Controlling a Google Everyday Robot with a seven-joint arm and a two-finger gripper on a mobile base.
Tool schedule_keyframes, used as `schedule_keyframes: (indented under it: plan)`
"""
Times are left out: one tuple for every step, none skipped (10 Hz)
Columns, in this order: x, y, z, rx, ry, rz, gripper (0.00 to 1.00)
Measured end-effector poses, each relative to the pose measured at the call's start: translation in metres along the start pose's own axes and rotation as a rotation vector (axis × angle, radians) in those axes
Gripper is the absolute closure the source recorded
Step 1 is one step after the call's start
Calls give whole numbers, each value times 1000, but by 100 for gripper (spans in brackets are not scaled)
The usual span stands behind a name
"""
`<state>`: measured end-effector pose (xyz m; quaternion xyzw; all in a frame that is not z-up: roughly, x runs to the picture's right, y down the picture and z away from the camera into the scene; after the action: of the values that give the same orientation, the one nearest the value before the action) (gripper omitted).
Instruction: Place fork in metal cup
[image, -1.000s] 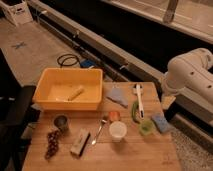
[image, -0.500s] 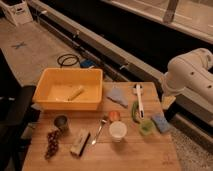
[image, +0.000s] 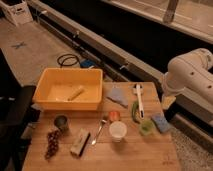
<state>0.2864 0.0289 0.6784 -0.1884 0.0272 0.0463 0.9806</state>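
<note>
Lying diagonally, fork (image: 99, 131), head prob. up-right, metal cup (image: 61, 122) left of it, end effector (image: 167, 102) spread, at right

On the pale wooden table (image: 135, 155), a yellow rectangular plastic tub (image: 50, 100) sits at ten o'clock with a pale stick-shaped item (image: 76, 93) inside. A grey-blue cloth (image: 118, 96) lies at twelve, a long white-handled utensil (image: 139, 99) at one and a blue sponge (image: 161, 122) at three. A whitish translucent plastic cup (image: 118, 131) stands near the centre, with a small orange cup (image: 114, 115) at its twelve. A bunch of dark purple grapes (image: 51, 143) lies at eight.
</note>
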Motion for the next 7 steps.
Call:
schedule_keyframes:
  plan:
    - [0, 0, 0, 0, 0, 0, 20]
    - [0, 0, 0, 0, 0, 0, 20]
    - [0, 0, 0, 0, 0, 0, 20]
    - [0, 0, 0, 0, 0, 0, 20]
    - [0, 1, 0, 0, 1, -5, 20]
    - [0, 0, -1, 10, 4, -20, 20]
    - [-4, 0, -5, 26, 13, -63, 20]
